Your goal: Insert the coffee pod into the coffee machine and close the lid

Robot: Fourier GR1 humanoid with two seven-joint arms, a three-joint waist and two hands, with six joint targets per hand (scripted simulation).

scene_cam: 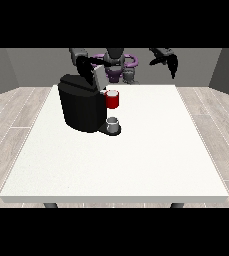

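The lid (97, 76) of the coffee machine (81, 102) at ten o'clock on the table (136, 160) stands raised, so closing is left, while the hand at the view's right (167, 60) hangs at one o'clock holding nothing, fingers relaxed downward; the other hand I cannot tell.

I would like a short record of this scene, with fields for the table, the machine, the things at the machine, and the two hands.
table: white table
machine: black coffee machine, on the table's left part in the view
at machine: red thing; below it a grey thing
hand at view's right: raised above the table's far edge, holding nothing
hand at view's left: near the machine's top
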